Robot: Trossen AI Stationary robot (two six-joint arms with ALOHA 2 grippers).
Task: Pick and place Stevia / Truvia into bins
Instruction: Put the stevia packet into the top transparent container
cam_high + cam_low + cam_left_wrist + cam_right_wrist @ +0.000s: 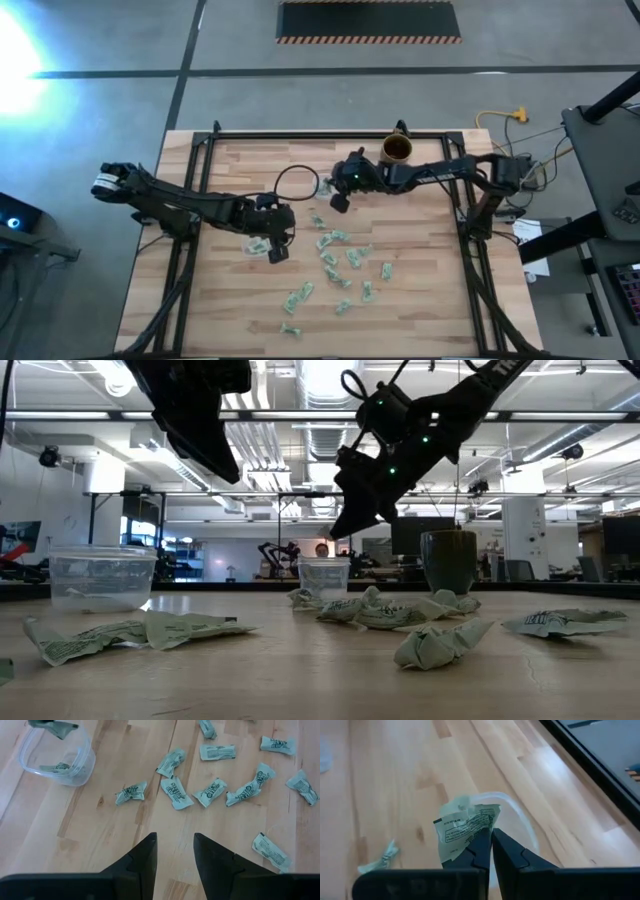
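Several crumpled pale green and white sachets (335, 262) (215, 790) (380, 610) lie flat and scattered on the wooden table. My left gripper (278, 250) (175, 837) hangs open above bare wood at the near-left side of the scatter, touching nothing. My right gripper (340, 203) (491, 831) (340, 525) is shut on one sachet (465, 827), held in the air over a small clear cup (517, 807) (325, 187) (325, 575). That cup (75, 770) holds one sachet. A second, wider clear cup (277, 183) (100, 575) stands to its left. My right gripper pinches the sachet between its two fingertips at one edge (472, 839). The fingers slant down from the table's right. Most of the crumpled sachet sticks out beyond the fingertips, lifted clear of the table and above the clear cup's rim.
A brown mug (398, 150) (448, 560) stands near the far edge, behind the right arm. A black frame (300, 138) runs along the table's edges. Bare wood lies at the near-left and far-left of the table.
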